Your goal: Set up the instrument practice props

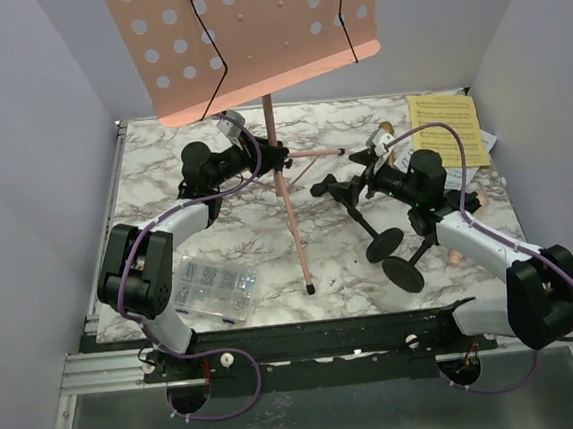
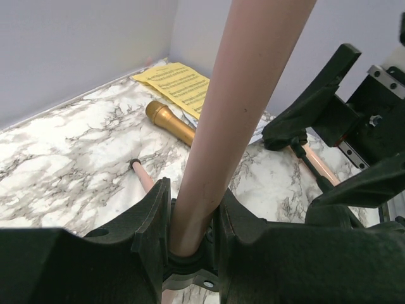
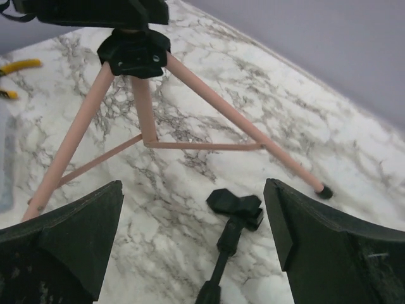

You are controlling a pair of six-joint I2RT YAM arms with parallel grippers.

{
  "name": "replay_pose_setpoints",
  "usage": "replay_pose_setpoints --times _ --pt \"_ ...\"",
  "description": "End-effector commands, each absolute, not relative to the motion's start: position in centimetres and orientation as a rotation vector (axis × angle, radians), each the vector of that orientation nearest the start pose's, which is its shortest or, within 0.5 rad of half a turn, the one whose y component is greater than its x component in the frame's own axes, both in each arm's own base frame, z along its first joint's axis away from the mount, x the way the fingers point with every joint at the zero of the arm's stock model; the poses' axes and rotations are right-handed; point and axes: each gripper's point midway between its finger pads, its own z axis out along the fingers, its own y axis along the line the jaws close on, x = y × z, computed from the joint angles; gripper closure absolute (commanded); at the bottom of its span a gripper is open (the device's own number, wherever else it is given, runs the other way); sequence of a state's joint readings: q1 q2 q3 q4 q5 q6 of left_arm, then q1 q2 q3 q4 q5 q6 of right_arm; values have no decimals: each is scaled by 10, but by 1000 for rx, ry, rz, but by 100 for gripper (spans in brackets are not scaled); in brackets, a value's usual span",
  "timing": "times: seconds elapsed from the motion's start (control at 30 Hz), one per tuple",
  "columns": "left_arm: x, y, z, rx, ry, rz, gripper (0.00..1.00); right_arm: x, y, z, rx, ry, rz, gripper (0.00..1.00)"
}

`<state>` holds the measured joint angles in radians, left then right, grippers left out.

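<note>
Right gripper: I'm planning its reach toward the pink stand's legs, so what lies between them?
A black mic holder lies between the open right gripper and the pink stand's legs, clip end toward the legs; the right wrist view shows it.

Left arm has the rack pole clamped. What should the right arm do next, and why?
Probably move the right gripper over to the pink stand's black collar, by the left gripper, then close. Its jaws hang wide open, and the left gripper is clamped on the pink music rack pole.
</note>
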<state>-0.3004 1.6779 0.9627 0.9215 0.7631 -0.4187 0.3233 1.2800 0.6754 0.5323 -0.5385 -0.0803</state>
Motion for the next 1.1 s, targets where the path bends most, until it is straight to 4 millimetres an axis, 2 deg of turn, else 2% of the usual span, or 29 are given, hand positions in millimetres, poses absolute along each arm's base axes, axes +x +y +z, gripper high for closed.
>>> replay_pose_setpoints --times 0.0,0.2,0.3,0.4,0.47,0.57,0.63,0.7,0.73,1.07 --pt "397 -268 280 506 1421 -1220 100 352 237 262 -1044 1154 508 0" --pt "395 -267 284 513 1411 -1216 100 337 262 264 -1219 819 469 1" --pt "393 -266 288 516 1402 -1218 100 341 279 263 -1253 765 524 8" --pt "393 -267 289 515 1401 -1220 100 343 299 255 -1294 714 499 9" --pt "393 -267 289 514 1402 -1225 100 350 310 252 -1290 708 473 11" --pt "393 -267 291 512 1400 -1229 100 361 321 252 -1274 718 464 21" --pt "392 -267 291 511 1399 -1230 100 368 325 251 -1249 736 455 31" --pt "392 -267 291 512 1399 -1230 100 374 326 252 -1240 766 464 47" --pt "392 -267 291 513 1398 -1231 100 376 327 250 -1241 781 469 51" --pt "391 -267 294 513 1392 -1233 100 390 331 235 -1214 859 497 57"
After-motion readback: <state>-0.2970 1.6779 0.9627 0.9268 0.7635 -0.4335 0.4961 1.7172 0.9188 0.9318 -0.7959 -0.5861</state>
